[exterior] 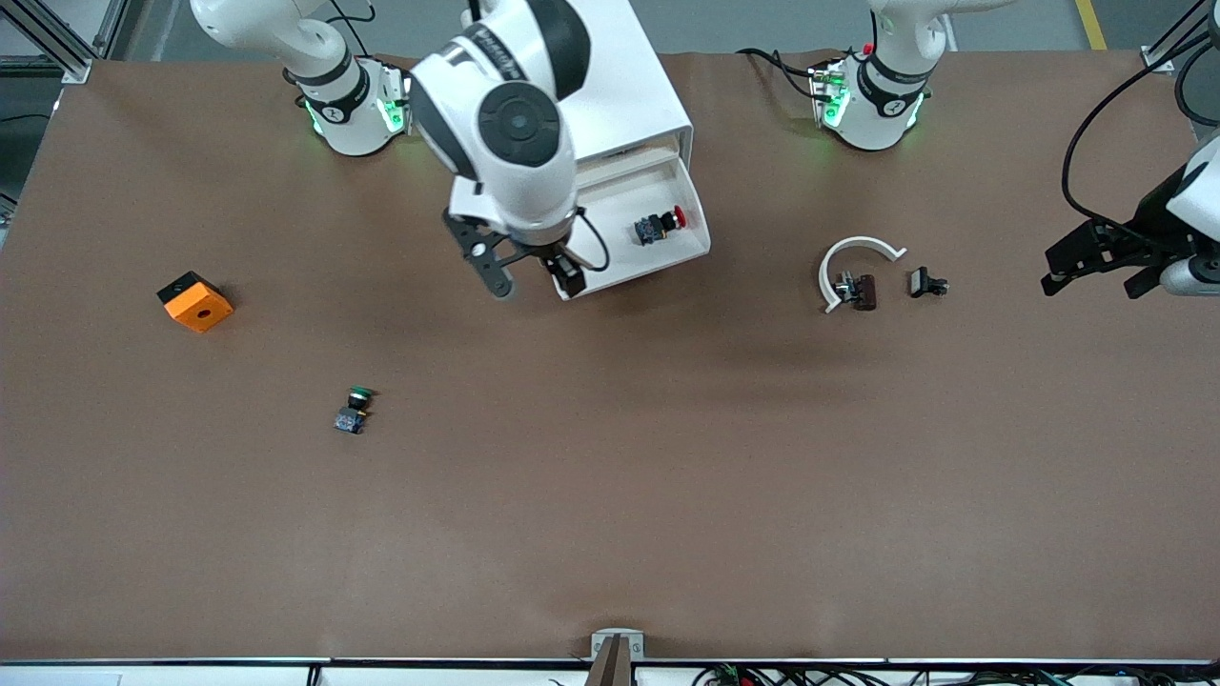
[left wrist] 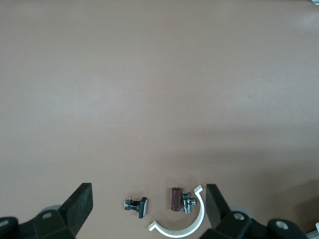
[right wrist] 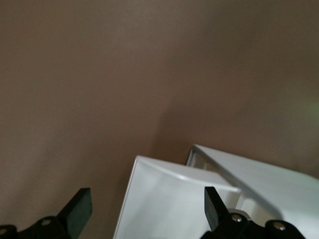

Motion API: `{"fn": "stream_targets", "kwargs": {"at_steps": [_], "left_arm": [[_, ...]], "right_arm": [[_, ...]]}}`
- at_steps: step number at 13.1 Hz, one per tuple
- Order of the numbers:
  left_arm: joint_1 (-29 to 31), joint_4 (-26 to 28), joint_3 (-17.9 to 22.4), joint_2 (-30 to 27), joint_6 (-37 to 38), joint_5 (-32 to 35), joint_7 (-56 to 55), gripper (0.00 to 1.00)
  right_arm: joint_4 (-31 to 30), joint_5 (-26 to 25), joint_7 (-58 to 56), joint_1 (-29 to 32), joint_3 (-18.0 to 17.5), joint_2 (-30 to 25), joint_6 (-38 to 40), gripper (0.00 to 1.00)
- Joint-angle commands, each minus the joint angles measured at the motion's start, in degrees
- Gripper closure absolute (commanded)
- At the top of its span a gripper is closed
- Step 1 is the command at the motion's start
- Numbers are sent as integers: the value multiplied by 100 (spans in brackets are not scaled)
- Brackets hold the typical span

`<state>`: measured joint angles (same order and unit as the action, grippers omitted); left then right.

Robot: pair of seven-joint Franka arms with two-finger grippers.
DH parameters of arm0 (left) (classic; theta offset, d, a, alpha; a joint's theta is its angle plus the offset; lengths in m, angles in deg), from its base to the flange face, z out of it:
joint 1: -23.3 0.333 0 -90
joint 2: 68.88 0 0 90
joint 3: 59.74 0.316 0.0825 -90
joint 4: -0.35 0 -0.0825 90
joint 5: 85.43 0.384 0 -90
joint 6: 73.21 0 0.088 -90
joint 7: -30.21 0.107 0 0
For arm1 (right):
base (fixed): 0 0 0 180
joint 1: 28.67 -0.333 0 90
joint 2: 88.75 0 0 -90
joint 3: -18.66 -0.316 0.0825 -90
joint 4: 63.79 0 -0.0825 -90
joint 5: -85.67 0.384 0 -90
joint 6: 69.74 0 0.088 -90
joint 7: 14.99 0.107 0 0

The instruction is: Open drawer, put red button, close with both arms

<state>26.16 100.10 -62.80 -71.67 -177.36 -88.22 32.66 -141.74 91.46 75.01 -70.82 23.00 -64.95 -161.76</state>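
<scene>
The red button (exterior: 660, 226) is lying in the open drawer (exterior: 696, 250); my right gripper (exterior: 530, 273) is hovering open over the drawer's corner; my left gripper (exterior: 1096, 270) is waiting open at the desk's edge.

Open white tray drawer (exterior: 658, 262) partly obstructed from above; black right gripper (exterior: 529, 272) hangs spread over its front corner.

The table (exterior: 610, 495) wears a matt brown covering with a fine grain. The drawer (exterior: 691, 250) looks like smooth white plastic with a soft sheen; beside it toward the left arm's end, the small fitting (exterior: 844, 284) inside the white plastic arc (exterior: 851, 250) glints like polished metal.
</scene>
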Motion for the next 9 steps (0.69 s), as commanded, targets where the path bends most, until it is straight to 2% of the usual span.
{"fn": "stream_targets", "kwargs": {"at_steps": [1, 6, 9], "left_arm": [[-172, -105, 42, 181, -43, 95, -199, 0], [-418, -114, -519, 840, -526, 121, -1604, 0], [-830, -114, -609, 1253, -675, 113, -2185, 0]], "right_arm": [[-45, 45, -1138, 538, -56, -191, 289, 0], [-45, -323, -3616, 1532, 32, -437, 641, 0], [-45, -588, -5355, 2234, 32, -586, 774, 0]]}}
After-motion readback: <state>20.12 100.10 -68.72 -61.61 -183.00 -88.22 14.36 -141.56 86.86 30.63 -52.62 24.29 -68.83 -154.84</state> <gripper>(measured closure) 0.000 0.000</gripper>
